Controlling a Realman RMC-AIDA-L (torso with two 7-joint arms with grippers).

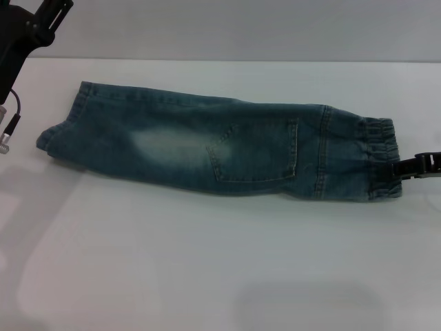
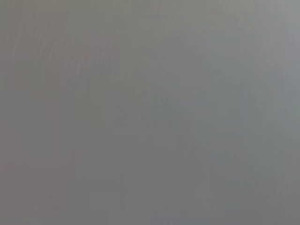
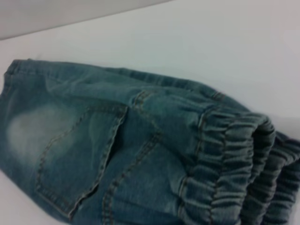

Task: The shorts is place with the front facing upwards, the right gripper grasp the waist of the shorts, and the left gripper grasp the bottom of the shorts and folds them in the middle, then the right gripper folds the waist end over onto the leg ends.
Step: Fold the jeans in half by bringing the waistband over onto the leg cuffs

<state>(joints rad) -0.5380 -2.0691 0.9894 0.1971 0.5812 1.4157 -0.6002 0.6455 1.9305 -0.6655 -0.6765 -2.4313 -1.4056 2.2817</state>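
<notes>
my right gripper (image 1: 413, 166) sits at the puckered waist (image 1: 380, 157) of the lengthwise-folded denim shorts (image 1: 207, 148) on the white table (image 1: 207, 276), pinching or not i cannot tell, so i should grip deep, lift high, and lay it over the leg ends (image 1: 62, 131), left gripper (image 1: 41, 17) staying clear.

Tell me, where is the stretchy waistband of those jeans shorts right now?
In the head view the waist is the ruffled end of the folded shorts on the robot's right, with the right gripper right beside it at the table's right edge.
</notes>
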